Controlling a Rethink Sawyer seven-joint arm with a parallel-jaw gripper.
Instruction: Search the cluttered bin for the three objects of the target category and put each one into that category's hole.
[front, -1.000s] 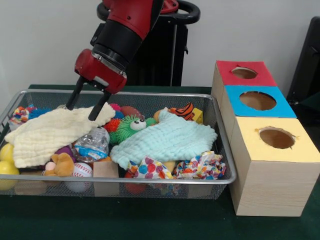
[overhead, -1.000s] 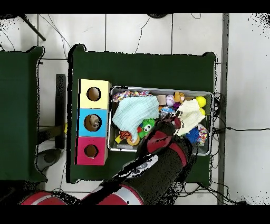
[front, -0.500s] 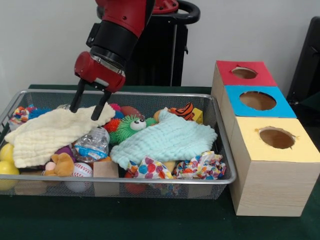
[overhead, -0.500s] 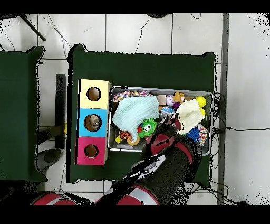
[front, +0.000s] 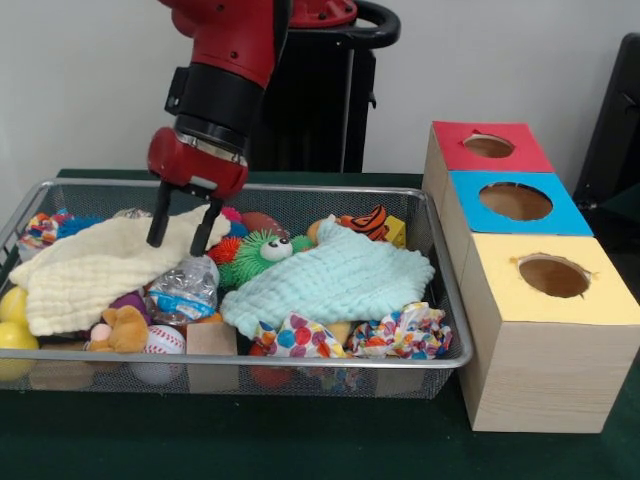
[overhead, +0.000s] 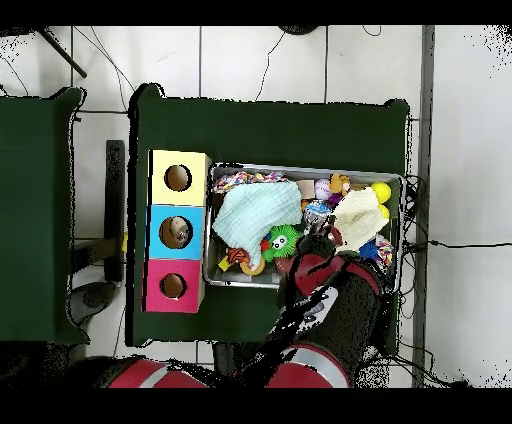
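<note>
The bin (front: 250, 361) is a silver wire-mesh basket full of toys; it also shows in the overhead view (overhead: 300, 167). My gripper (front: 176, 246) is open. Its two black fingers (front: 158, 220) point down and straddle the right edge of a pale yellow cloth (front: 90, 270). Three wooden boxes with round holes stand right of the bin: red (front: 488, 148), blue (front: 515, 203), yellow (front: 555, 280). In the overhead view my arm (overhead: 335, 290) covers the gripper.
A mint cloth (front: 330, 280) covers the bin's middle. Around it lie a green fuzzy toy (front: 262, 250), a crumpled bottle (front: 185, 290), a baseball (front: 163, 342), a wooden block (front: 212, 340), yellow balls (front: 12, 320), a tiger toy (front: 368, 220) and dotted fabric (front: 300, 335).
The arm has swung so that the gripper stands more upright and its tips sit slightly lower and to the right, still at the yellow cloth's edge. The toys have not moved.
</note>
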